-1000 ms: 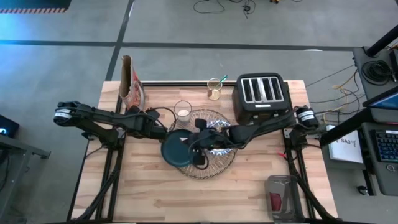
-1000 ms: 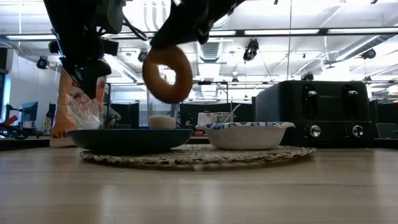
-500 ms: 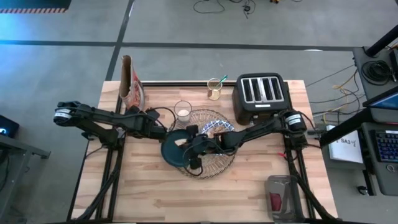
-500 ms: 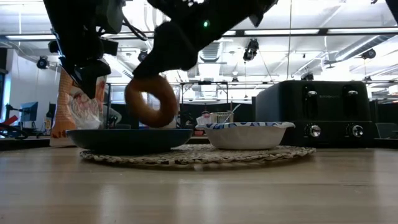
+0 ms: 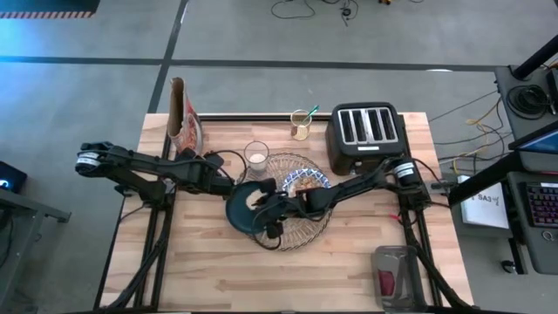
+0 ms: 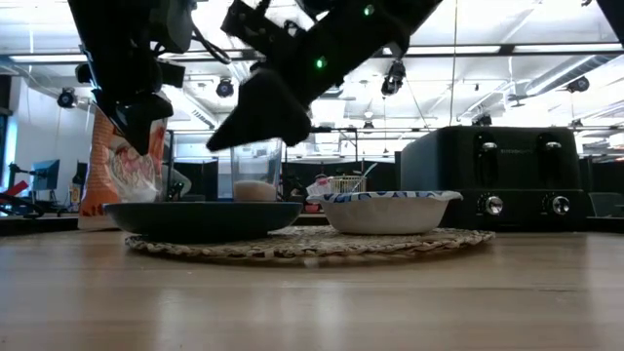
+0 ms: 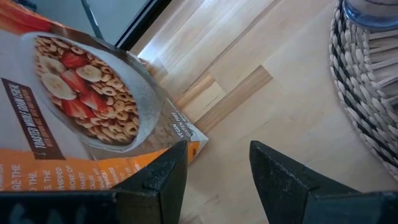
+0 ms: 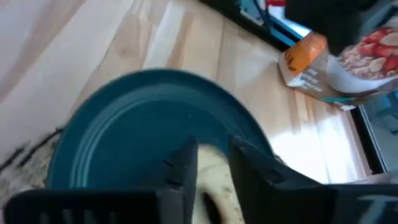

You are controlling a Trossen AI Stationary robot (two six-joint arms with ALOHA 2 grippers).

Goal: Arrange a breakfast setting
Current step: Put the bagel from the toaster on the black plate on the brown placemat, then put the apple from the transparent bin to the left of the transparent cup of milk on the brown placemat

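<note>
While your right gripper (image 5: 261, 206) hangs over the dark teal plate (image 5: 237, 215), fingers slightly parted around what looks like a bagel (image 8: 214, 180) lying directly beneath, the left gripper (image 7: 214, 171) waits spread, empty, beside the cereal box (image 7: 74, 118).

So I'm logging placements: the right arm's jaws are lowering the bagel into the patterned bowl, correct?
Not the bowl. The right wrist view shows the right gripper with the bagel beneath its jaws, on the dark teal plate.
</note>
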